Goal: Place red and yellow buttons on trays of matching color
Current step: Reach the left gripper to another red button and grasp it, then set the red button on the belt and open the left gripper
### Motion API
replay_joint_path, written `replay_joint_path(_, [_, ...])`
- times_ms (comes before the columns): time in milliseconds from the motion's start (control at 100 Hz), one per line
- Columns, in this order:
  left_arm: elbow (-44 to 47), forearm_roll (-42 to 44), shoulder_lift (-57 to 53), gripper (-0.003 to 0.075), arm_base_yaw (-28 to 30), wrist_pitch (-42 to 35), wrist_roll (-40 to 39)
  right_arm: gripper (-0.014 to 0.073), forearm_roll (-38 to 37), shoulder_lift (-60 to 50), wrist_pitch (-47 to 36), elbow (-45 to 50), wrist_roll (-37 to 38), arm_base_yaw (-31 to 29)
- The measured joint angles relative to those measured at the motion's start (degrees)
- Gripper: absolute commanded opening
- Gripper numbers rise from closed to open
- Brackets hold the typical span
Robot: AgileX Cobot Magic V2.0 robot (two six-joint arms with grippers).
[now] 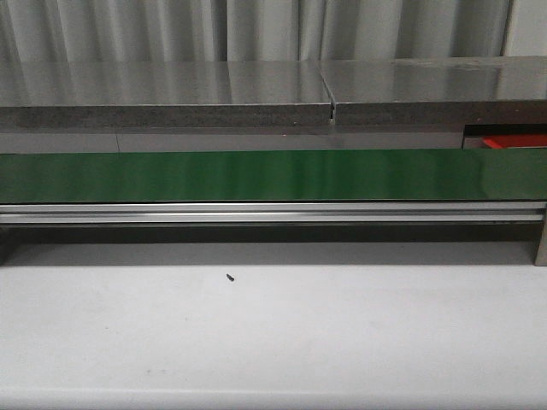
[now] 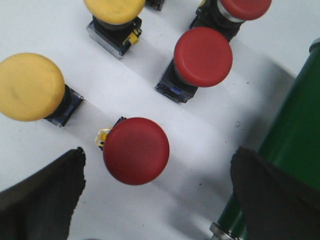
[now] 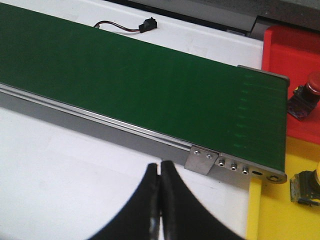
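Note:
In the left wrist view, three red buttons [image 2: 136, 151] [image 2: 203, 56] [image 2: 245, 7] and two yellow buttons [image 2: 30, 86] [image 2: 115, 9] stand on the white table. My left gripper [image 2: 157, 200] hangs open above them, the nearest red button just ahead of its gap. My right gripper [image 3: 160, 172] is shut on nothing over the white table, beside the belt's end. Past that end lie the red tray [image 3: 287, 50], holding a red button [image 3: 311, 84], and the yellow tray [image 3: 277, 212], holding a yellow-capped button [image 3: 305, 187] cut by the frame's edge. The front view shows only a strip of the red tray [image 1: 513, 141].
The long green belt [image 1: 273, 175] crosses the table on a metal frame; its end roller [image 2: 295, 140] lies beside my left gripper. A black connector on a cable [image 3: 147, 24] lies behind the belt. A small dark speck [image 1: 231, 276] sits on the white tabletop.

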Motion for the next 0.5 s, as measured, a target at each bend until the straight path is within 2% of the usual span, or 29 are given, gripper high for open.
replay_joint_path(360, [-0.6, -0.1, 4.3, 0.0573, 0.0, -1.7, -0.4, -0.0098, 0.0, 0.0, 0.0, 0.0, 0.0, 0.0])
replay_joint_path(500, [-0.7, -0.4, 5.6, 0.0496, 0.0, -2.1, -0.5, -0.0098, 0.0, 0.0, 0.0, 0.0, 0.0, 0.0])
